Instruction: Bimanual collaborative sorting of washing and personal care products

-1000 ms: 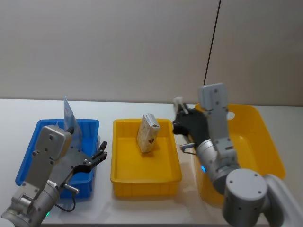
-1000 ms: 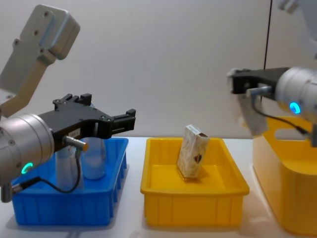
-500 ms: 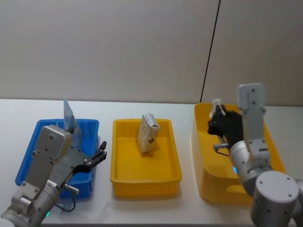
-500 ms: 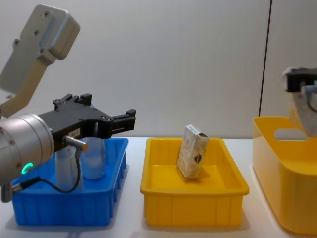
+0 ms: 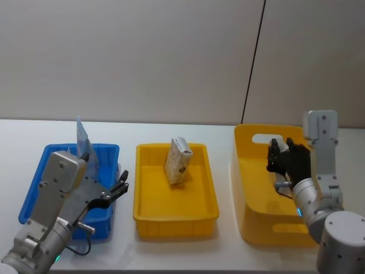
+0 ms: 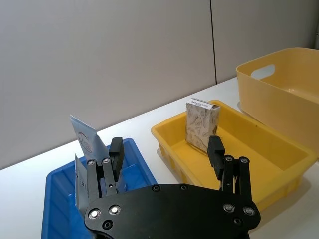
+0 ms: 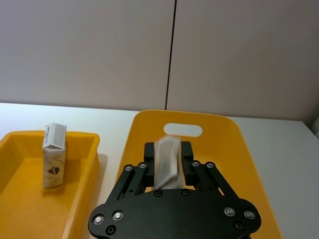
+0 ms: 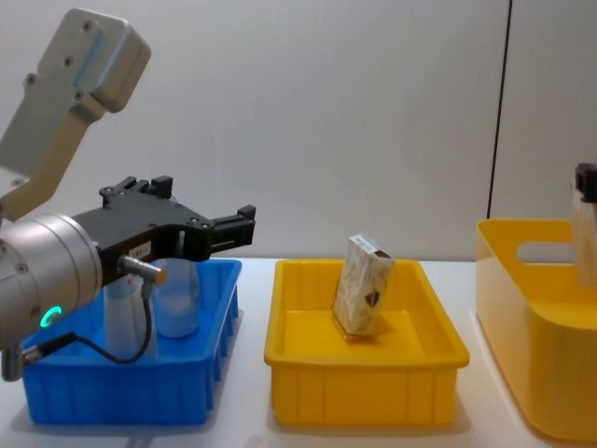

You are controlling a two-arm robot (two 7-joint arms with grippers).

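Yellow bin (image 5: 251, 171): right pincer (image 5: 282, 160) hung over it, opening on a pale soft bag.
Release: already under way.
Left pincer (image 5: 122, 181): wide, idle over blue tray (image 5: 34, 188).

2 pale tubes (image 5: 82, 140) upright, blue tray (image 5: 33, 185), carton (image 5: 178, 161) tilted, yellow tray (image 5: 174, 220), pale soft bag (image 7: 168, 164) in right tool (image 7: 168, 148)
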